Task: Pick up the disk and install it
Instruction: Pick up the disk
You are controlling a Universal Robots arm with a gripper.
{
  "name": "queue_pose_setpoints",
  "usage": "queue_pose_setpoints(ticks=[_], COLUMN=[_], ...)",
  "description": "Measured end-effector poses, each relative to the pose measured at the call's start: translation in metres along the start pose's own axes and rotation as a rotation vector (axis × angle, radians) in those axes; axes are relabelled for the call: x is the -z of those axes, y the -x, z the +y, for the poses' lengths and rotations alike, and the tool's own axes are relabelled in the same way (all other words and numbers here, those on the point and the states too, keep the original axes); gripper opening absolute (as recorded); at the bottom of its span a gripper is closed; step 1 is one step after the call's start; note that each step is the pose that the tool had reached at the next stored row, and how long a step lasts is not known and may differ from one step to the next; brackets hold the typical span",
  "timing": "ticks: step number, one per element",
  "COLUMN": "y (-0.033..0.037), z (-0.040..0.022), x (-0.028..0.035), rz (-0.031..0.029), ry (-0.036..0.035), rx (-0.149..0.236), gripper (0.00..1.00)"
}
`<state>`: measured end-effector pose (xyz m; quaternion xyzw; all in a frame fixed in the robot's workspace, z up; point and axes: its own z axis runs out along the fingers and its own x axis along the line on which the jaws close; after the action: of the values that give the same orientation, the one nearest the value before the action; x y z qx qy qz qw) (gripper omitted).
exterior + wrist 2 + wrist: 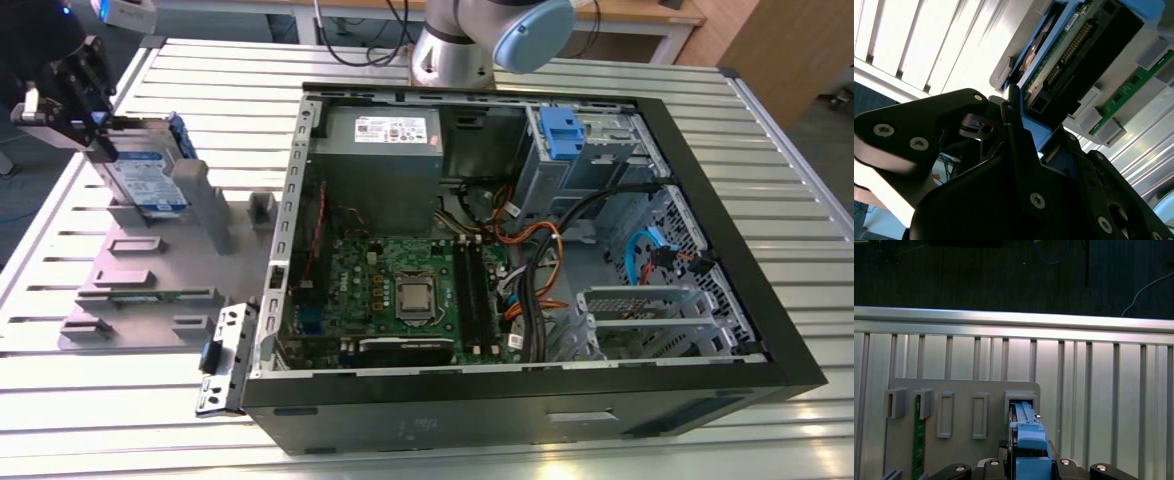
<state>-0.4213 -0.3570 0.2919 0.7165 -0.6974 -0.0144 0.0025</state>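
The disk (144, 178) stands on edge in a slot of the grey holder plate (147, 290), at the exterior view's left. It is a silver drive with a white-and-blue label and a blue carrier frame. My gripper (91, 128) is at its upper end, with the black fingers (1013, 112) closed against the blue frame. The second wrist view shows the disk's (1074, 45) green circuit board side. In the first wrist view the disk's blue edge (1026, 432) runs down between the fingers of the gripper (1029, 462).
An open computer case (787, 360) lies on the slatted metal table (400, 60), with a motherboard (400, 290), a grey power-supply box (380, 140) and a blue clip (561, 130) at the drive bay. A green memory stick (140, 296) sits in the holder plate. A metal bracket (224, 360) lies beside the case.
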Motion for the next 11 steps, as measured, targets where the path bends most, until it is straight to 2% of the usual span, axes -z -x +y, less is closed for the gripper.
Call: queue_pose_setpoints(ticks=[11], y=[0.0000], z=[0.0001], x=[0.0016], rz=[0.0003], ry=[0.0001], rx=[0.000], gripper=[0.37])
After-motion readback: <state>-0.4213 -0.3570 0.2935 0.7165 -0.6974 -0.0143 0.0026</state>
